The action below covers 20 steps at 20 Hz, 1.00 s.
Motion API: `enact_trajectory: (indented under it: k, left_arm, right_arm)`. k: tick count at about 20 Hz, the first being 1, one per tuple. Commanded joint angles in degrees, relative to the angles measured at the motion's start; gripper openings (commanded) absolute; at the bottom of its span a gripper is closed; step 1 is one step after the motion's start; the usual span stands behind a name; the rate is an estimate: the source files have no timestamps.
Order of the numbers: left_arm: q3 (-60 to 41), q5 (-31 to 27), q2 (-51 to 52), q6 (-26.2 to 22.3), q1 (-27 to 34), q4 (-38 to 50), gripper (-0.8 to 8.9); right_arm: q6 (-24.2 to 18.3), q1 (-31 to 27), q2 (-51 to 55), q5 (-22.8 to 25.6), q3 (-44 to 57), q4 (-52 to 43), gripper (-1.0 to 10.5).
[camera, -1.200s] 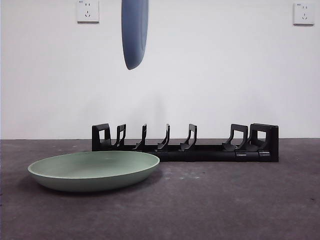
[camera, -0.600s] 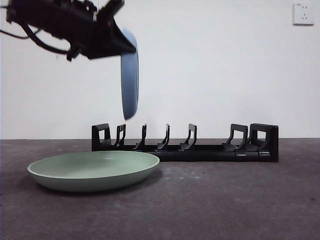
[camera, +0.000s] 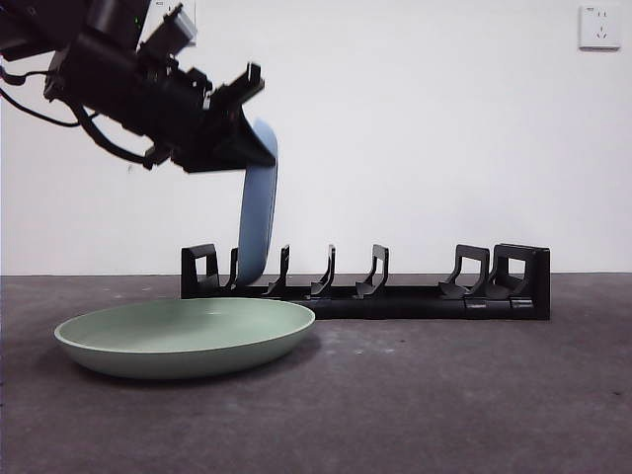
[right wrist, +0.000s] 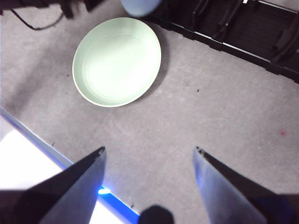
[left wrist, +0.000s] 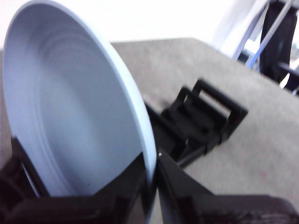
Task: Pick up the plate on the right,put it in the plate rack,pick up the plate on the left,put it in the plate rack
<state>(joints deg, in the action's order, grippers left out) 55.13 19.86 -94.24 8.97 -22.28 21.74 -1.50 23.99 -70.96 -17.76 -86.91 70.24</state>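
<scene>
Blue plate (camera: pixel 257 212) lower, into plate rack (camera: pixel 365 283).

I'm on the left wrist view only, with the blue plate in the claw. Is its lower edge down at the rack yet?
Observer: From the front, the blue plate hangs nearly upright in the left claw. Its lower edge is down among the prongs near one end of the rack. I cannot tell if it is seated.
Operator: Where's the other plate?
Observer: The green plate lies flat on the table, in front of that same end of the rack.
Operator: And the right claw?
Observer: The right claw hangs open above the table, holding nothing.
</scene>
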Motion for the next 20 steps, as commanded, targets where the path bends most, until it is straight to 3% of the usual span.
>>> enact_trajectory:
  k: [1, 7, 11, 20]
  left_arm:
    - [0.11, -0.42, -1.16, -3.26, 0.11, -0.04, -0.09]
    - [0.13, -0.37, -1.25, -3.23, -0.2, 0.15, 0.03]
    - [0.15, -0.35, -1.25, -3.23, -0.96, 0.44, 1.63]
    - [0.92, 1.57, 0.17, -3.04, -1.77, -0.79, 1.63]
  right_arm:
    - [0.0, 0.09, -0.13, 0.22, 0.63, -0.94, 3.2]
    - [0.0, 0.09, -0.24, 0.24, 0.66, -1.4, 3.2]
    - [-0.02, 0.09, -0.92, 0.24, 0.68, -1.4, 3.2]
    - [-0.04, 0.09, -1.66, 0.24, 0.74, -1.25, 3.2]
